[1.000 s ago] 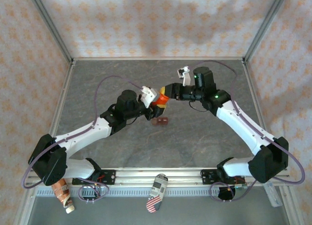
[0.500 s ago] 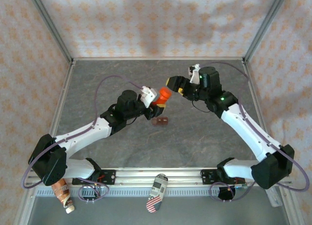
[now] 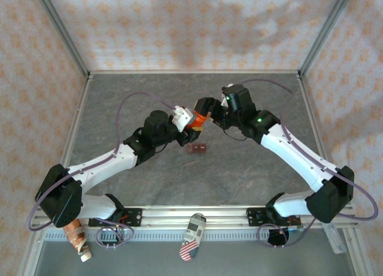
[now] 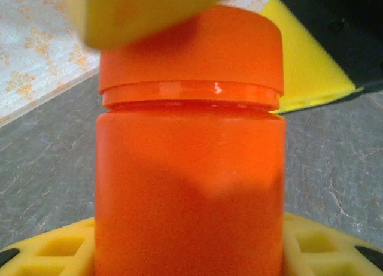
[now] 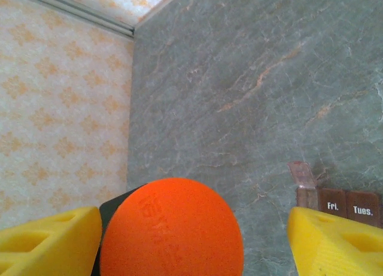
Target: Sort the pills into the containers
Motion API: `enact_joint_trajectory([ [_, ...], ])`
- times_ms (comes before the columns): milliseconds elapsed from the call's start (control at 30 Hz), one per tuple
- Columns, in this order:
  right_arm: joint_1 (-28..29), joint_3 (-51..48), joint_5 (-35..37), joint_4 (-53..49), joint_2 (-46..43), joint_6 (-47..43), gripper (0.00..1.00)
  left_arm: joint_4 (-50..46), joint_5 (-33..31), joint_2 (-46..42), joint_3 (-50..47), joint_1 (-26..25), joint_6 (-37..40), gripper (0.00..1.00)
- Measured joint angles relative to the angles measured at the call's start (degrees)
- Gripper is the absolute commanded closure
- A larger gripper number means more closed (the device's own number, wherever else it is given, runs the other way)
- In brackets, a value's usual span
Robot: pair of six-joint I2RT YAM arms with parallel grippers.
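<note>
Near the middle of the table (image 3: pixel 119 102), the left gripper (image 3: pixel 190 127) is clamping the orange bottle (image 4: pixel 190 186) low on its body. Its jaws are drawn in against both sides and are keeping the bottle's long axis tilted well over, with the cap (image 5: pixel 170 228) pointing toward the right gripper.

The containers (image 3: pixel 196 148) are lying on the table just toward the near edge from the bottle. Their long side is running left to right, roughly parallel to that edge, and one clear lid (image 5: pixel 301 173) is standing open at one end.

To the right, the right gripper (image 3: pixel 204 110) is hovering at the cap. Its wrist camera is looking almost straight down the bottle's axis. The fingers (image 5: pixel 48 240) are spread wide, one on each side of the cap, and open table is showing between the cap and the far pad.

The cap is sitting between the jaws but off toward one finger. The coming move therefore probably calls for centring on it before pinching and twisting. The right arm is the one placed for that, while the left is bracing the bottle.
</note>
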Motion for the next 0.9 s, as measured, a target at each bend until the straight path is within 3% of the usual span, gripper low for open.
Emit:
enact_joint_trajectory([
  [233, 0.9, 0.0, 0.8, 0.3, 0.9, -0.5, 0.51, -0.7, 0.0, 0.4, 0.0, 0.0, 0.0, 1.0],
  [367, 0.6, -0.4, 1.2, 1.2, 0.7, -2.3, 0.58, -0.8, 0.0, 0.5, 0.0, 0.0, -0.1, 1.0],
  [467, -1.2, -3.7, -2.8, 6.2, -0.3, -5.0, 0.58, -0.5, 0.0, 0.5, 0.0, 0.0, -0.3, 1.0],
  [767, -7.3, -6.7, -21.7, 10.7, -1.6, -23.2, 0.55, -0.6, 4.2, -0.9, -0.2, 0.0, -3.5, 1.0],
  [800, -7.5, -6.4, -22.6, 10.2, -1.6, -24.5, 0.52, -0.6, 4.9, -1.0, -0.2, 0.0, -4.1, 1.0],
  [867, -7.8, -5.8, -23.5, 9.2, -1.6, -25.6, 0.3, -0.3, 5.7, -1.0, -0.3, 0.0, -4.8, 1.0],
  [900, -7.8, -5.7, -23.2, 9.0, -1.6, -25.7, 0.24, -0.3, 5.9, -1.0, -0.3, 0.0, -4.9, 1.0],
])
